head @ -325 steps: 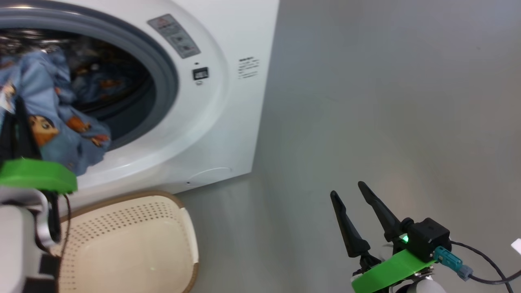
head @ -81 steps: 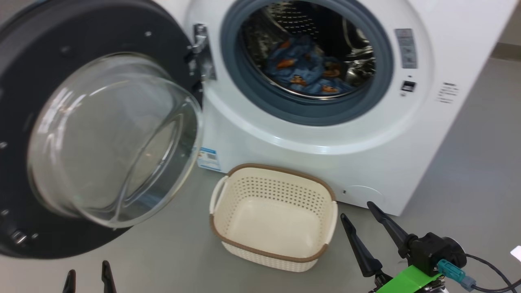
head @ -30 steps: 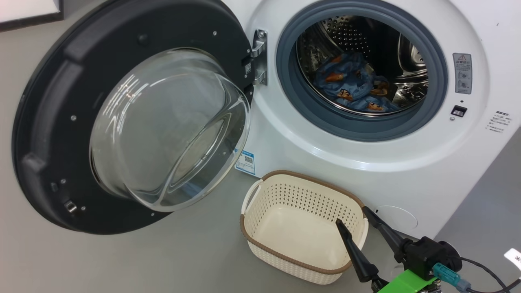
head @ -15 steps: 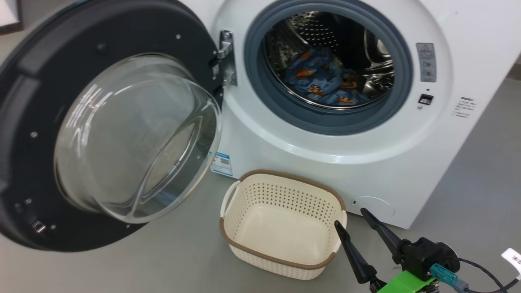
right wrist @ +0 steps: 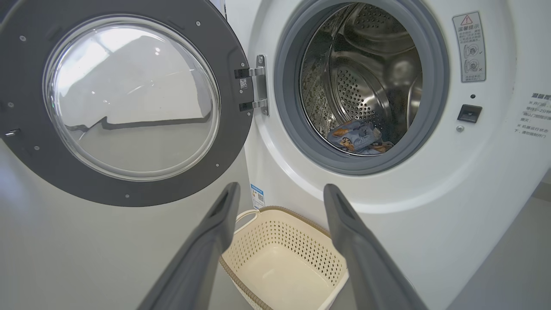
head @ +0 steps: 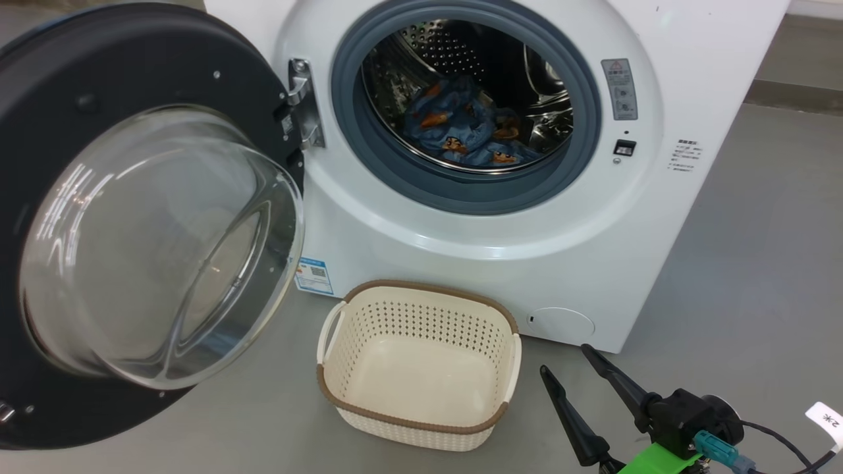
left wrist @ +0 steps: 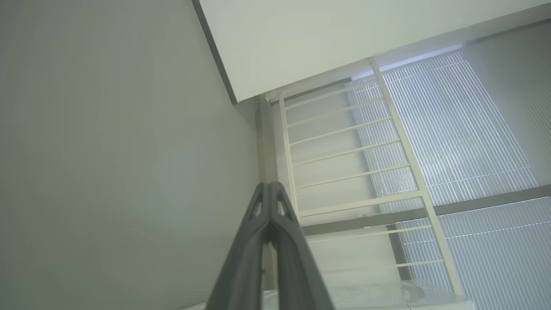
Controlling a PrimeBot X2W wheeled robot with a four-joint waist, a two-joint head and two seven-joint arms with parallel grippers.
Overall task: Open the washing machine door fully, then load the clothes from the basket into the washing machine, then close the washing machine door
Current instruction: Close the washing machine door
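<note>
The white washing machine (head: 612, 257) (right wrist: 473, 181) stands with its door (head: 85, 66) (right wrist: 129, 189) swung wide open to the left. Blue clothes (head: 461, 131) (right wrist: 357, 137) with orange-brown prints lie inside the steel drum. In front of the machine, on the floor, sits the cream basket (head: 421, 411) (right wrist: 245, 215) with nothing in it. My right gripper (head: 563, 361) (right wrist: 280, 189) hangs open at the lower right, just right of the basket, holding nothing. My left gripper (left wrist: 269, 186) is shut and empty, its fingers pointing towards a white railing.
Grey floor (head: 757, 250) stretches to the right of the machine and in front of the basket. A white railing (left wrist: 344, 150) and a ribbed blind (left wrist: 465, 129) stand beyond the left gripper. A cable (head: 784, 438) trails from my right wrist.
The head camera has swung, so the machine, door and basket sit further left in the picture. My right gripper now shows apart from the basket's right rim instead of overlapping it.
</note>
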